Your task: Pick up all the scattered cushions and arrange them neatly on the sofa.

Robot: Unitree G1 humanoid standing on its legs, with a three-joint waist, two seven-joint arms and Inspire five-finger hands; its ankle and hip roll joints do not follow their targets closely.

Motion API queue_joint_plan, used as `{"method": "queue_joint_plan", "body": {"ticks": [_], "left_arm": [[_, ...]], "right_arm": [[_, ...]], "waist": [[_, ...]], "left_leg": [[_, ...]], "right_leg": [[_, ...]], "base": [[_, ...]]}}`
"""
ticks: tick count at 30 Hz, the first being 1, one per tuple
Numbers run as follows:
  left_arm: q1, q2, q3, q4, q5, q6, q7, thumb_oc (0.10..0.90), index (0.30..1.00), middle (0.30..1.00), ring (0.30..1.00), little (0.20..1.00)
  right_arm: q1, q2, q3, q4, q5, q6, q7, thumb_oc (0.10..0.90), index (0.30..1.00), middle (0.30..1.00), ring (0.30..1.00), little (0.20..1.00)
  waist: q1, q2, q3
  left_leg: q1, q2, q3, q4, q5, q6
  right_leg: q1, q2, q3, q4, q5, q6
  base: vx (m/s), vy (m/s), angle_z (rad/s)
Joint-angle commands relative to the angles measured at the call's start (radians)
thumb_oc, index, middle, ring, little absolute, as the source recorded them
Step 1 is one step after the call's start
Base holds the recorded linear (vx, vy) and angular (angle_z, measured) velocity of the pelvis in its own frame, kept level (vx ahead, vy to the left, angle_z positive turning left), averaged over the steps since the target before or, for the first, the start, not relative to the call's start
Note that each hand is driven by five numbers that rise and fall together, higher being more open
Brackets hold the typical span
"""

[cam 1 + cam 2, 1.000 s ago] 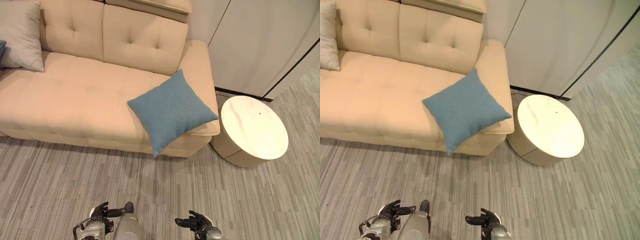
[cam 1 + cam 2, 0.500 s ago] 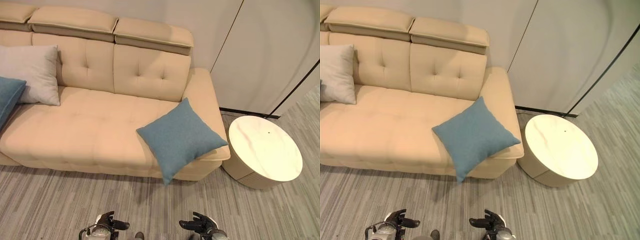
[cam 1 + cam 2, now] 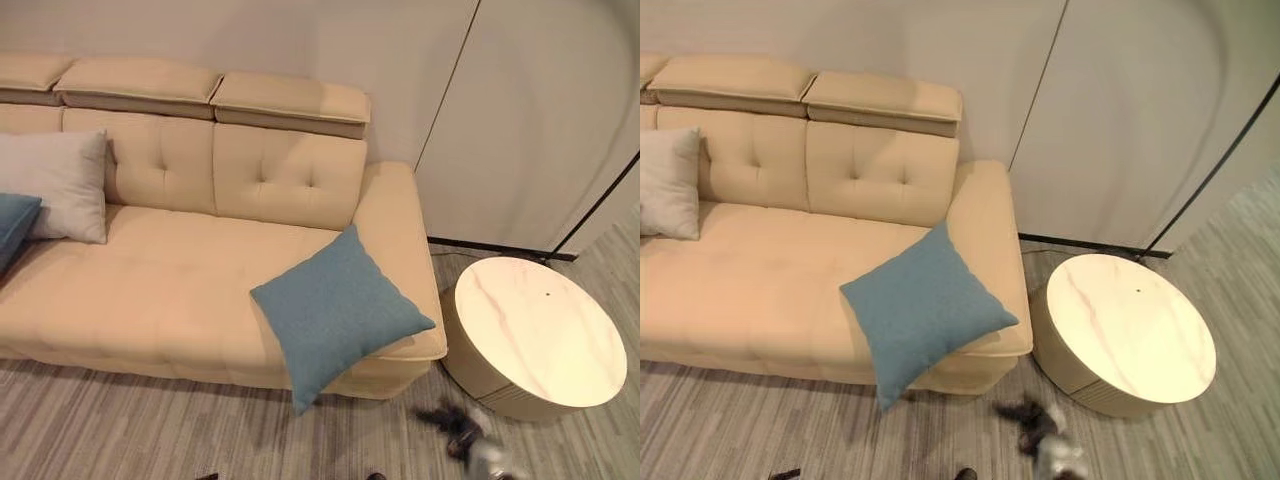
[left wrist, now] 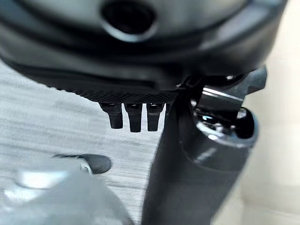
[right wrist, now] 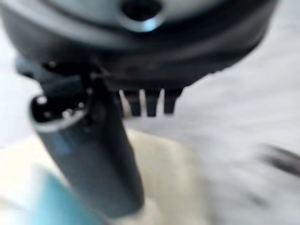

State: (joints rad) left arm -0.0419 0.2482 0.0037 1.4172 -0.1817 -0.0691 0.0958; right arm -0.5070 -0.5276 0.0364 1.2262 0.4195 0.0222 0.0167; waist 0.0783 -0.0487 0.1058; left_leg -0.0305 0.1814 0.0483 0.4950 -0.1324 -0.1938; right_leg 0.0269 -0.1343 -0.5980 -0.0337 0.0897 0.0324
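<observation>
A blue cushion (image 3: pixel 340 312) lies tilted at the right end of the beige sofa (image 3: pixel 170 280), one corner hanging over the seat's front edge. A grey cushion (image 3: pixel 55 185) leans against the backrest at the left, with another blue cushion (image 3: pixel 14 228) beside it at the far left. My right hand (image 3: pixel 463 433) hovers blurred over the floor, below the sofa's right end and beside the round table, open and empty. Its thumb (image 5: pixel 93 154) stands straight in the right wrist view. My left hand (image 4: pixel 197 154) is open over the floor and holds nothing.
A round pale table (image 3: pixel 540 335) stands on the striped grey carpet (image 3: pixel 120 430) just right of the sofa. White wall panels (image 3: pixel 540 110) rise behind it. Most of the sofa seat between the cushions is bare.
The camera has shifted, so the whole scene sits differently. My right hand has risen and moved right, toward the round table. My left hand is now mostly out of sight past the eye views' bottom edge.
</observation>
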Motion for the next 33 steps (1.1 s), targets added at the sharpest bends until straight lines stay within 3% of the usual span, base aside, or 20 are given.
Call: {"method": "queue_joint_plan", "body": {"ticks": [1,3,4,5,7,8,10,13,15,16,17,19,20,21,24,33], "left_arm": [[-0.038,0.058,-0.062,-0.046,-0.061,-0.011,-0.035,0.8,0.9,0.9,0.9,0.9],[-0.043,0.062,-0.044,-0.051,-0.078,-0.01,-0.046,0.8,0.9,0.9,0.9,0.9],[-0.041,0.068,-0.02,-0.06,-0.103,-0.011,-0.054,0.8,0.9,0.9,0.9,0.9],[-0.055,0.073,-0.002,-0.086,-0.148,-0.014,-0.061,0.8,0.9,0.9,0.9,0.9],[-0.078,0.078,-0.005,-0.108,-0.158,-0.018,-0.057,0.8,0.9,0.9,0.9,0.9],[-0.101,0.089,-0.014,-0.12,-0.161,-0.02,-0.052,0.8,0.9,0.9,0.9,0.9],[-0.129,0.1,-0.005,-0.169,-0.188,-0.034,-0.058,0.8,0.9,0.9,0.9,0.9],[-0.105,0.134,0.069,-0.343,-0.306,-0.045,-0.089,0.8,0.9,0.9,0.9,0.9],[-0.131,0.116,0.032,-0.444,-0.36,-0.038,-0.094,0.8,0.9,0.9,0.9,0.9],[-0.159,0.11,0.01,-0.49,-0.395,-0.042,-0.09,0.8,0.9,0.9,0.9,0.9],[-0.152,0.097,0.019,-0.556,-0.42,-0.039,-0.053,0.8,0.9,0.9,0.9,0.9],[-0.157,0.094,0.052,-0.676,-0.475,-0.064,-0.014,0.8,0.9,0.9,0.9,0.9],[-0.151,0.093,0.049,-0.724,-0.491,-0.066,-0.019,0.8,0.9,0.9,0.9,0.9],[-0.158,0.085,0.044,-0.771,-0.537,-0.085,-0.021,0.8,0.9,0.9,0.9,0.9],[-0.233,0.083,0.033,-0.753,-0.593,-0.078,0.003,0.8,0.9,0.9,0.9,0.9],[-0.384,0.031,0.015,-0.552,-0.649,-0.064,0.042,0.8,0.9,0.9,0.9,0.9]], "right_arm": [[-0.491,-0.138,0.08,0.001,0.126,-0.119,0.04,0.8,0.9,0.9,0.9,0.9],[-0.544,-0.129,0.106,0.016,0.126,-0.113,0.046,0.8,0.9,0.9,0.9,0.9],[-0.577,-0.114,0.132,0.013,0.117,-0.112,0.048,0.8,0.9,0.9,0.9,0.9],[-0.639,-0.058,0.17,0.004,0.095,-0.111,0.051,0.8,0.9,0.9,0.9,0.9],[-0.661,-0.034,0.185,0.007,0.081,-0.115,0.05,0.8,0.9,0.9,0.9,0.9],[-0.691,-0.034,0.202,0.007,0.077,-0.117,0.051,0.8,0.9,0.9,0.9,0.9],[-0.674,-0.01,0.203,-0.011,0.063,-0.117,0.042,0.8,0.9,0.9,0.9,0.9],[-0.81,-0.13,0.288,-0.016,0.07,0.012,0.141,0.8,0.9,0.9,0.9,0.9],[-0.891,-0.028,0.307,0.186,0.027,0.03,0.156,0.8,0.9,0.9,0.9,0.9],[-0.905,-0.016,0.313,0.223,0.009,0.022,0.134,0.8,0.9,0.9,0.9,0.9],[-0.802,-0.009,0.285,0.155,-0.011,0.012,0.117,0.8,0.9,0.9,0.9,0.9],[-0.395,0.041,0.264,-0.362,-0.093,-0.038,0.062,0.8,0.9,0.9,0.9,0.9],[-0.359,0.03,0.249,-0.472,-0.112,-0.043,0.034,0.8,0.9,0.9,0.9,0.9],[-0.341,0.062,0.232,-0.538,-0.185,-0.001,-0.046,0.8,0.9,0.9,0.9,0.9],[-0.397,0.123,0.228,-0.478,-0.215,0.069,-0.078,0.8,0.9,0.9,0.9,0.9],[-0.446,0.203,0.344,-0.385,-0.231,0.051,-0.052,0.8,0.9,0.9,0.9,0.9]], "waist": [[0.086,-0.057,0.047],[0.09,-0.06,0.046],[0.097,-0.063,0.038],[0.117,-0.051,0.026],[0.13,-0.052,0.029],[0.131,-0.049,0.036],[0.136,-0.034,0.03],[0.13,-0.047,0.006],[0.167,-0.075,-0.025],[0.174,-0.083,-0.03],[0.167,-0.079,-0.026],[0.091,-0.057,0.017],[0.085,-0.055,0.027],[0.081,-0.05,0.051],[0.08,-0.053,0.085],[0.059,-0.071,0.154]], "left_leg": [[-0.124,0.082,0.088,0.054,0.065,0.027],[-0.132,0.084,0.098,-0.009,0.052,0.037],[-0.126,0.081,0.099,-0.141,0.059,0.044],[-0.131,0.075,0.067,-0.439,0.14,0.043],[-0.167,0.063,0.038,-0.519,0.169,0.04],[-0.21,0.061,0.026,-0.525,0.19,0.039],[-0.196,0.059,0.027,-0.524,0.217,0.031],[-0.177,0.072,0.056,-0.519,0.242,0.025],[-0.153,0.061,0.055,-0.561,0.282,0.025],[-0.154,0.057,0.057,-0.567,0.292,0.026],[-0.163,0.059,0.057,-0.571,0.307,0.029],[-0.178,0.076,0.096,-0.577,0.31,0.032],[-0.194,0.074,0.095,-0.576,0.31,0.036],[-0.229,0.065,0.079,-0.572,0.309,0.046],[-0.261,0.053,0.066,-0.561,0.312,0.056],[-0.322,0.045,0.066,-0.561,0.326,0.06]], "right_leg": [[0.13,0.014,0.023,-0.002,-0.163,0.045],[0.145,0.015,0.027,-0.015,-0.166,0.049],[0.159,0.021,0.033,-0.032,-0.167,0.06],[0.191,0.036,0.048,-0.05,-0.19,0.071],[0.217,0.041,0.06,-0.052,-0.213,0.068],[0.222,0.038,0.055,-0.048,-0.216,0.06],[0.231,0.047,0.071,-0.045,-0.215,0.07],[0.238,0.049,0.097,-0.054,-0.212,0.082],[0.216,0.051,0.106,-0.054,-0.212,0.091],[0.203,0.053,0.109,-0.054,-0.209,0.095],[0.184,0.056,0.113,-0.054,-0.206,0.096],[0.124,0.059,0.154,-0.054,-0.186,0.101],[0.106,0.058,0.159,-0.054,-0.18,0.102],[0.069,0.056,0.16,-0.054,-0.174,0.101],[0.037,0.054,0.162,-0.052,-0.164,0.099],[-0.051,0.049,0.178,-0.04,-0.139,0.103]], "base": [[0.12,-0.096,-0.35],[0.15,0.001,-0.12],[0.35,0.156,0.07],[0.29,0.151,0.03],[0.18,0.123,-0.14],[0.2,0.185,-0.18],[0.15,0.15,-0.24],[0.21,0.121,-0.31],[0.26,0.08,-0.24],[0.12,0.065,0.0],[-0.1,0.062,0.2],[-0.23,0.07,-0.15],[-0.19,0.08,-0.18],[-0.13,0.061,-0.12],[-0.09,0.029,-0.16],[-0.07,0.01,-0.08]]}}
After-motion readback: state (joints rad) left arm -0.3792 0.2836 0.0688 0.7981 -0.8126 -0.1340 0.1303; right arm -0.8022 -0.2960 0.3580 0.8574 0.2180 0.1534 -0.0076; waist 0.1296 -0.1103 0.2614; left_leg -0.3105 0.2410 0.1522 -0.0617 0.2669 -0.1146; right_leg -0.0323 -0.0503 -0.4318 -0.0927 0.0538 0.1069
